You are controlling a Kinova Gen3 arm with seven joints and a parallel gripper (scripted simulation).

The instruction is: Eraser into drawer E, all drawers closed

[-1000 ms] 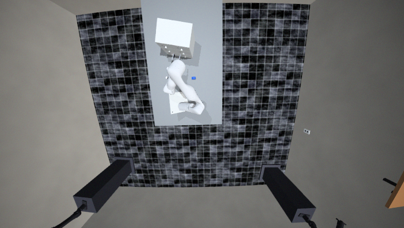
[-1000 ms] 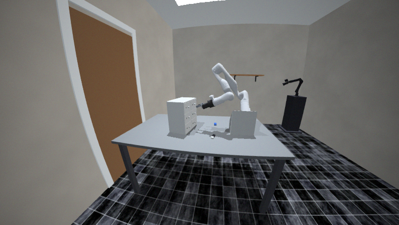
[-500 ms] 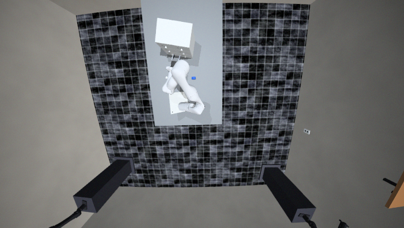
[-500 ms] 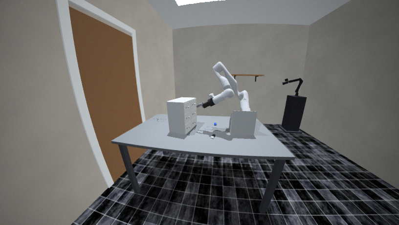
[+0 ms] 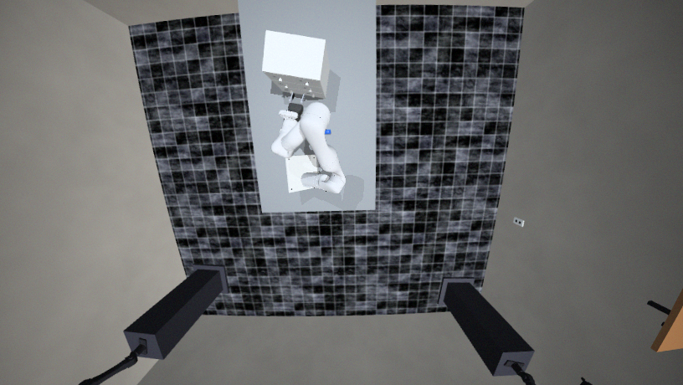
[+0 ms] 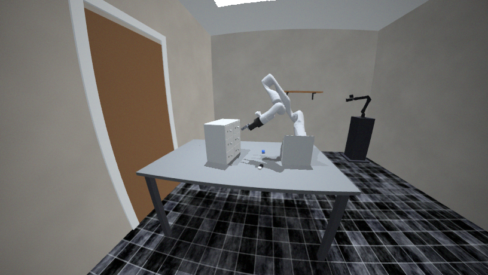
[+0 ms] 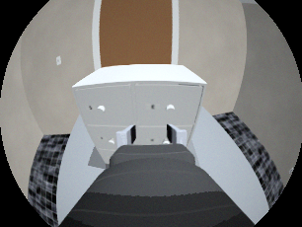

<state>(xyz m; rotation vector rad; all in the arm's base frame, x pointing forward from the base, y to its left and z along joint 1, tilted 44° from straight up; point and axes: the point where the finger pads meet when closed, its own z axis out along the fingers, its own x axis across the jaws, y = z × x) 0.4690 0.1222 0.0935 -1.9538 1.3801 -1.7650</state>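
Apparently at the drawer-opening stage, wide-spread metal jaws near the white six-drawer chest now need careful alignment with drawer E's knob.

Your arm's elbow, swung rightward in top view, now partly covers blue block, uncovering your gripper.
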